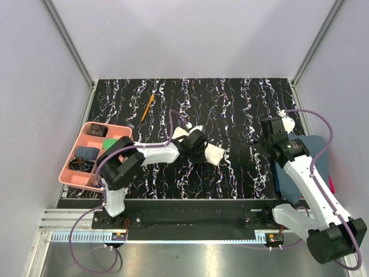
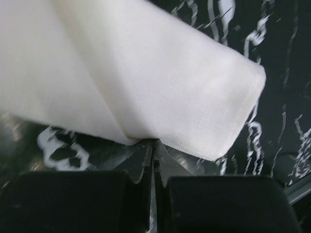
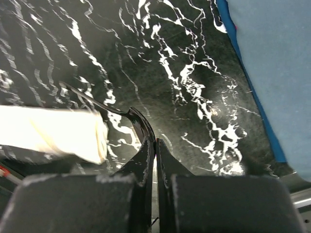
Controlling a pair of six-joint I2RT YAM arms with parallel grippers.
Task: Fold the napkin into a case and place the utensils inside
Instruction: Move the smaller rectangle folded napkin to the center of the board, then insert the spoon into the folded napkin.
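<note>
The cream napkin (image 1: 214, 153) lies folded and bunched at the table's middle. My left gripper (image 1: 193, 142) is over it, shut with the cloth's folded edge (image 2: 146, 97) pinched at its tips (image 2: 153, 141). A slim black spoon (image 3: 137, 122) is just right of the napkin (image 3: 53, 131), its handle pointing toward the cloth. My right gripper (image 3: 156, 141) is shut on the rim of the spoon's bowl, well above the table (image 1: 262, 145). The orange-handled stick (image 1: 148, 107) lies alone at the back left of the mat.
A pink compartment tray (image 1: 85, 134) holding several small items stands at the left edge. A dark blue-grey towel (image 1: 314, 147) lies at the right edge, partly under the right arm. The mat is black marble-patterned (image 1: 230, 104).
</note>
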